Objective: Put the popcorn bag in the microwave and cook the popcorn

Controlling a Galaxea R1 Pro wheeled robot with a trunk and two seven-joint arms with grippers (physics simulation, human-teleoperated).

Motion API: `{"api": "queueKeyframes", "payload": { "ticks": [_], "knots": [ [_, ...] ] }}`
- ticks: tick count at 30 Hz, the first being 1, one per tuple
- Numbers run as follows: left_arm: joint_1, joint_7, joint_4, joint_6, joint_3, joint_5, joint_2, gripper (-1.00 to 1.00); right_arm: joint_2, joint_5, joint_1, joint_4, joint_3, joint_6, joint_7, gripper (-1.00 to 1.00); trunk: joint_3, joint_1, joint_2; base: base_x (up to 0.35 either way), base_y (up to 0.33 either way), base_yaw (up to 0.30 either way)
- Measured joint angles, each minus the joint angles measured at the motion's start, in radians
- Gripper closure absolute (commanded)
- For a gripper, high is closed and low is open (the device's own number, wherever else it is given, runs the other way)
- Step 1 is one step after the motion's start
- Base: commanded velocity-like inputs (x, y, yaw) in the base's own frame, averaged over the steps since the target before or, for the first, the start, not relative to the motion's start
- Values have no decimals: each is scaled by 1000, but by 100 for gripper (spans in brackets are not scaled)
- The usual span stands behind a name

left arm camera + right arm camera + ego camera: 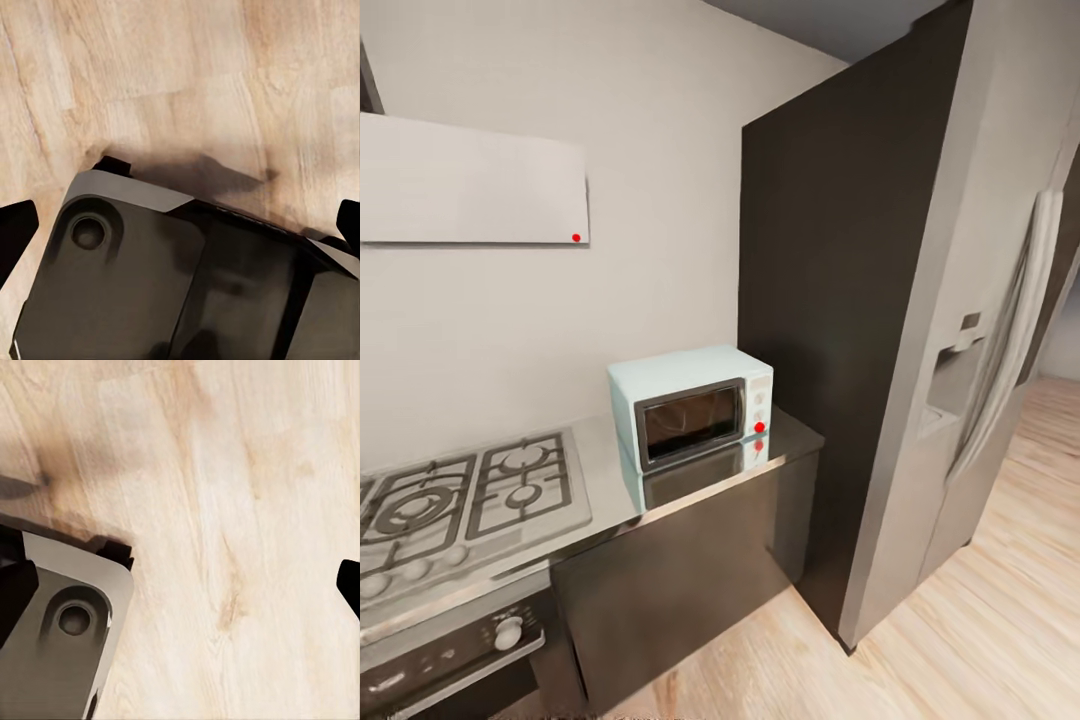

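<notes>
The pale mint-blue microwave (pixel 693 404) stands on the grey glossy countertop (pixel 790 443), its dark glass door closed and its knobs on the right-hand panel. The popcorn bag and its popcorn are out of view. In the left wrist view my left gripper (pixel 180 225) hangs open over the wooden floor and my own dark base, its black fingertips (pixel 15 232) far apart with nothing between them. My right gripper (pixel 180 592) is open too, above the floor, with its fingertips (pixel 349 585) at the picture's edges.
A steel gas hob (pixel 460 500) lies left of the microwave, with a built-in dark oven (pixel 450 660) below and a white slanted hood (pixel 470 180) above. A tall dark cabinet (pixel 830 320) and a large silver fridge (pixel 980 350) stand to the right. Light wooden floor (pixel 980 640) stretches in front.
</notes>
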Motion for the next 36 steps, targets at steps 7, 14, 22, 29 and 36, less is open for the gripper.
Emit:
{"api": "queueKeyframes", "payload": {
  "ticks": [7,14,22,29,36],
  "knots": [
    [0,0,0,-1,0,0,0,-100,0,-3,6,1,0,2,-2,-100,0,0,0,0,0,300],
    [0,0,0,-1,0,0,0,-100,2,-4,36,1,0,2,-39,-100,0,0,0,0,0,300],
    [0,1,0,-1,0,0,-1,-100,3,-4,37,1,0,4,-55,-100,0,0,0,0,0,300],
    [0,1,0,0,0,0,-1,-100,3,-5,37,1,-1,4,-56,-100,0,0,0,0,-44,300],
    [0,0,0,5,1,0,-1,-100,3,-1,37,1,-3,3,-56,-100,0,0,0,44,-254,105]
  ]
}}
